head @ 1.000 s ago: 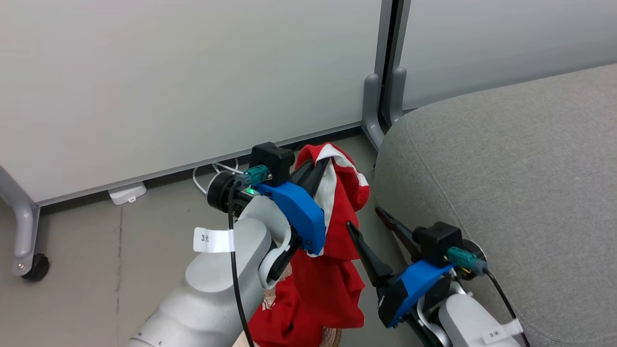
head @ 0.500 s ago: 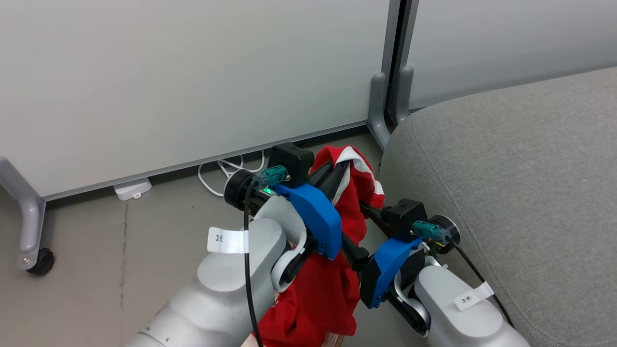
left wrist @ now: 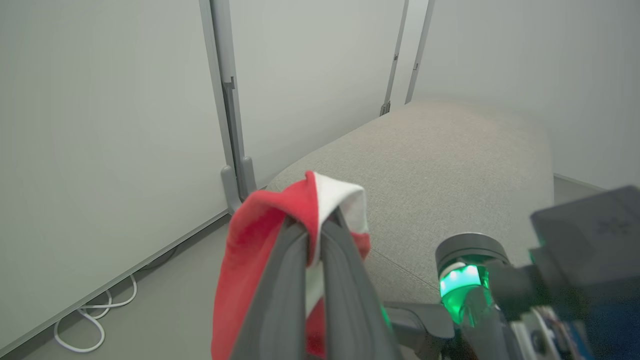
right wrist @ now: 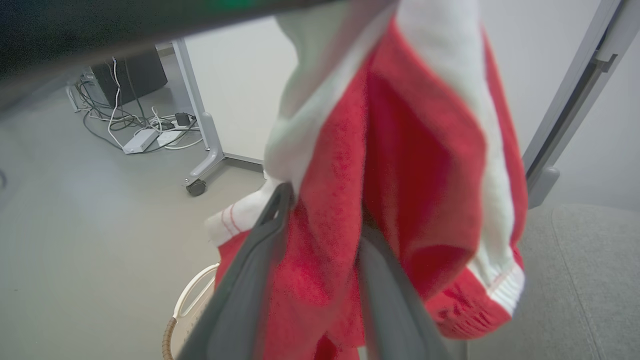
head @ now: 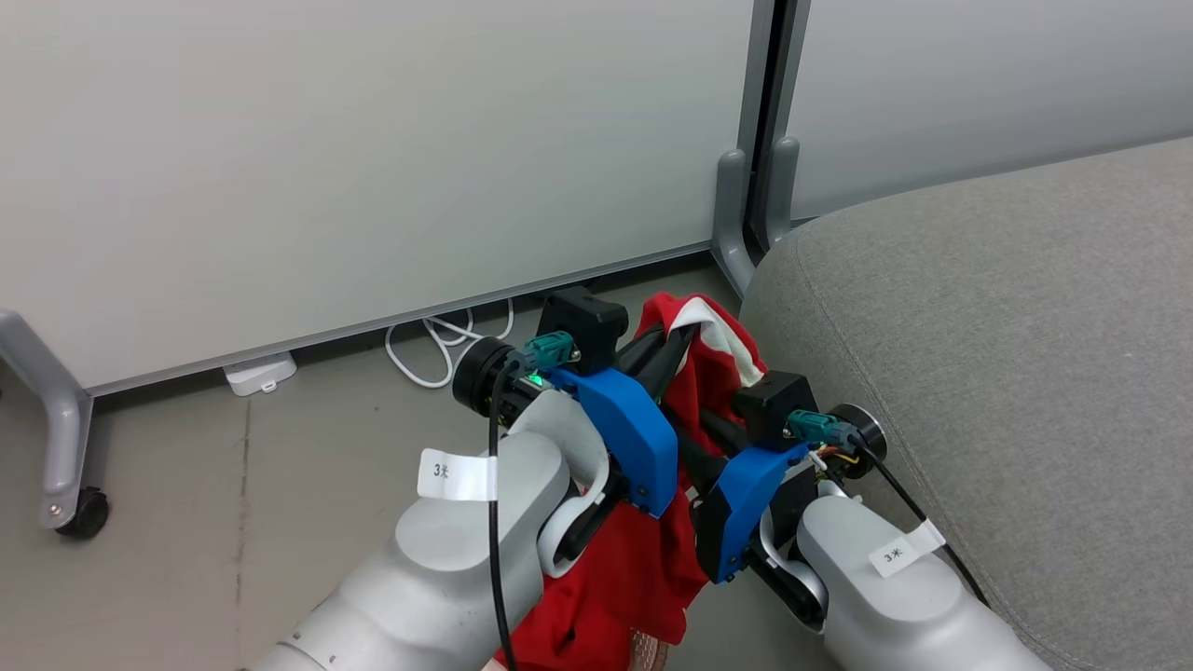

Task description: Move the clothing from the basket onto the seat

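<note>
My left gripper [head: 676, 337] is shut on the top fold of the red, white-striped clothing [head: 652, 568], which hangs from it down toward the floor. In the left wrist view the left gripper [left wrist: 316, 231] pinches that fold just short of the seat [left wrist: 425, 150]. My right gripper [head: 710, 424] sits right beside it, its fingers buried in the fabric. The right wrist view shows the right gripper [right wrist: 322, 215] closed in on a thick bunch of the clothing [right wrist: 410, 150]. Below hangs a bit of the basket [right wrist: 172, 325] rim. The grey seat [head: 979, 326] lies just to the right.
White partition panels stand behind, with a grey post foot [head: 746, 224] at the seat's corner. A white cable [head: 447, 345] and a white power strip [head: 261, 371] lie on the floor by the wall. A grey castor leg [head: 65, 466] is at far left.
My right gripper has swung left from beside the seat into the hanging clothing, and its fingers have narrowed around the fabric. The left gripper keeps its hold. The camera shifted slightly.
</note>
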You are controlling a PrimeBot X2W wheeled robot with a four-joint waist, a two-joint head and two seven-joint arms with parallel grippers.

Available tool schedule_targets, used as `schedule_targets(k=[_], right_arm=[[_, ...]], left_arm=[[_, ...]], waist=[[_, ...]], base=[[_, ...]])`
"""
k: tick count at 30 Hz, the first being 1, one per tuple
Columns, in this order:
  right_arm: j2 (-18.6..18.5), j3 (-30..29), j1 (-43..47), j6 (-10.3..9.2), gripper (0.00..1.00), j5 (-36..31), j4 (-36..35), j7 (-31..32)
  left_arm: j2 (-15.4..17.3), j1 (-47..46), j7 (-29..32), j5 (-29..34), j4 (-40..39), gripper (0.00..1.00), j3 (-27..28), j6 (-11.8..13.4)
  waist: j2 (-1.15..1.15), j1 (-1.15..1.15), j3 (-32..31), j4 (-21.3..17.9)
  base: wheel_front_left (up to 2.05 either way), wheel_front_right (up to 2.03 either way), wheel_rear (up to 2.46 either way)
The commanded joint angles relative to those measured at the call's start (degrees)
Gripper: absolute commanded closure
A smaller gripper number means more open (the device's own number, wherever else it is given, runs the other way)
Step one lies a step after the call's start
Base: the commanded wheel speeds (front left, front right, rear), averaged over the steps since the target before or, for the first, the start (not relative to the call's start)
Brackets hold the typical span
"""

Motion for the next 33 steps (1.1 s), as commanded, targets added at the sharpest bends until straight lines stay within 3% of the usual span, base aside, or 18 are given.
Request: schedule_targets(k=[1,33], right_arm=[[-0.2,0.4,-0.6,0.03,1.0,0.4,0.4,-0.3],[-0.2,3.2,-0.8,0.03,1.0,-0.2,2.1,-1.6]], left_arm=[[0.0,-0.7,-0.4,-0.4,0.0,1.0,-0.2,0.1],[0.0,-2.2,-2.8,-3.1,4.8,1.0,-2.0,0.0]], waist=[[0.0,0.0,-0.2,0.1],[0.0,0.0,-0.3,-1.3]], base=[[0.0,0.0,0.0],[0.0,0.0,0.0]])
